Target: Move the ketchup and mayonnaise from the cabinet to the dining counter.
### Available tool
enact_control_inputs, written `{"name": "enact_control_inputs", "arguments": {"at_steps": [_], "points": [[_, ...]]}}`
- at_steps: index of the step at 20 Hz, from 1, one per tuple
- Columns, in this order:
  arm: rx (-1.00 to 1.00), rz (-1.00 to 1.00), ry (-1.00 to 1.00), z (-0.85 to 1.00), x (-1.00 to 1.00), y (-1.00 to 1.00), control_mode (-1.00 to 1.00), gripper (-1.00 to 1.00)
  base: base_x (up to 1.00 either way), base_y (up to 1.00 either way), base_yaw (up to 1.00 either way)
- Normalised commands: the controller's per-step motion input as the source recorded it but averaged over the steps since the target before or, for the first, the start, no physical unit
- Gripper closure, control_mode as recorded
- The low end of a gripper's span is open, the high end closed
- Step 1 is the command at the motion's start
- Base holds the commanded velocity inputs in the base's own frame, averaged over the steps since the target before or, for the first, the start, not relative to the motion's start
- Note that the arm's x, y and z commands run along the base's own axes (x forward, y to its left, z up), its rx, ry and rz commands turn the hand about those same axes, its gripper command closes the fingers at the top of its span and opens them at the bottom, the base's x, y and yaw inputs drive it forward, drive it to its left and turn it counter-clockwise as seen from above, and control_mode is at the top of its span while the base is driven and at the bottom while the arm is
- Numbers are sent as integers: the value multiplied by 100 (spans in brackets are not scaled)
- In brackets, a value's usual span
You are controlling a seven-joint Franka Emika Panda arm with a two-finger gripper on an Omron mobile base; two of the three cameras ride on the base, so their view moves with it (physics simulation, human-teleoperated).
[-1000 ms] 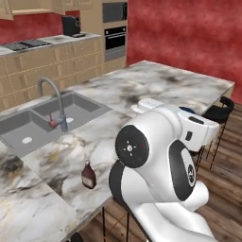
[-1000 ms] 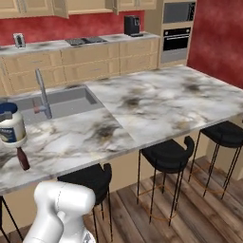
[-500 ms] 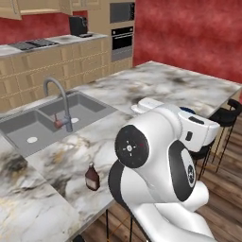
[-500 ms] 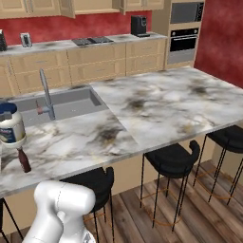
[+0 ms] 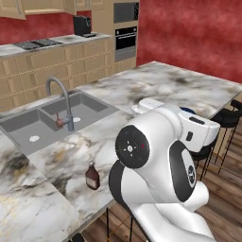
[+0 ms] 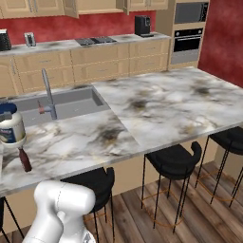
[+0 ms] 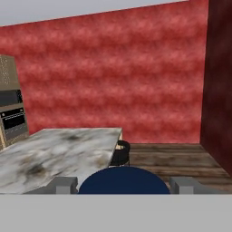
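Your hand (image 7: 121, 186) sits at the bottom centre of the hand view, its two grey fingertips (image 7: 63, 185) standing on either side of the dark blue lid of the mayonnaise (image 7: 123, 180), closed against it, so the jar is in your grip. In the right base view you see that same white jar (image 6: 11, 128) at the far left edge of the frame, above the near rim of the dining counter (image 6: 156, 104); whether it touches the marble you cannot tell from here. Just below it in that frame the ketchup (image 6: 23, 159) stands upright on the counter, close to the front edge. In the left base view the ketchup (image 5: 92, 176) shows at lower centre, left of the white arm, near the counter's (image 5: 156, 87) edge and well apart from the sink (image 5: 56, 116) and its curved faucet (image 5: 61, 101) at middle left. The cabinet (image 6: 71, 5) runs along the top of the right base view above the back worktop. Black stools (image 6: 174, 161) stand under the counter's front edge at the lower right of that frame.
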Motion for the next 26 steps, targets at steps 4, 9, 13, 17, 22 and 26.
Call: {"name": "enact_control_inputs", "arguments": {"at_steps": [4, 9, 13, 17, 22, 26], "points": [[0, 0, 0, 0, 0, 0, 100, 100, 0, 0, 0], [0, 0, 0, 0, 0, 0, 100, 100, 0, 0, 0], [0, 0, 0, 0, 0, 0, 100, 100, 0, 0, 0], [0, 6, 0, -5, 0, -1, -100, 100, 0, 0, 0], [0, 61, 15, -8, 0, -7, -100, 100, 0, 0, 0], [0, 82, 13, -9, 0, -10, -100, 100, 0, 0, 0]]}}
